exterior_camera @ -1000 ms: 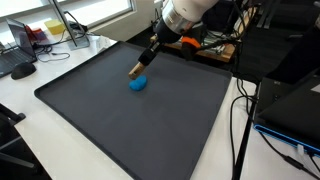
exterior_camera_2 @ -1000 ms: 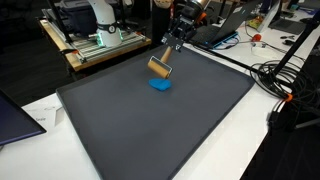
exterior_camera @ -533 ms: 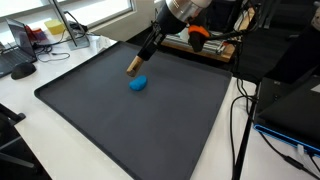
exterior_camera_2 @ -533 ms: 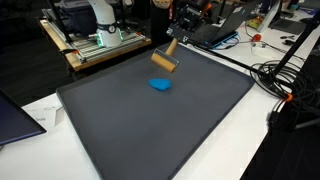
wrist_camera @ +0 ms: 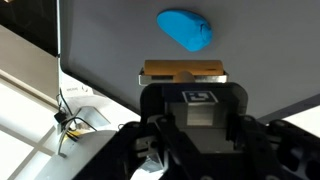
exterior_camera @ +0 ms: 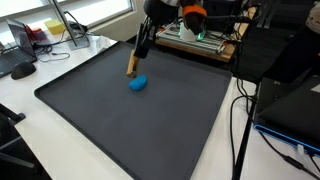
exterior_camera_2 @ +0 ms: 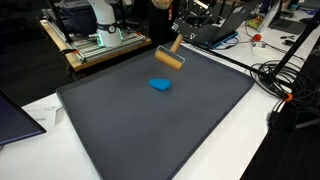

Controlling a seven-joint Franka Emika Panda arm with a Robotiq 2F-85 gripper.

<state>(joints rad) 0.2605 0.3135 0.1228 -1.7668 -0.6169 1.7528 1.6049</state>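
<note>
One blue lump (exterior_camera_2: 160, 85) lies on the table (exterior_camera_2: 150, 130), beneath and clear of the raised tool (exterior_camera_2: 177, 42), which is clamped on a wooden roller (exterior_camera_2: 168, 59).

A dark mat (exterior_camera: 140, 120) covers a white table (exterior_camera: 60, 140) beside bright windows (exterior_camera: 100, 8).

The gripper (wrist_camera: 184, 86) fills the lower part of the view, its jaws closed on a wooden roller (wrist_camera: 183, 70). Just beyond the roller, apart from it, a blue lump (wrist_camera: 186, 29) lies on the dark mat (wrist_camera: 105, 50). Cables (wrist_camera: 66, 128) trail off the mat's edge.
</note>
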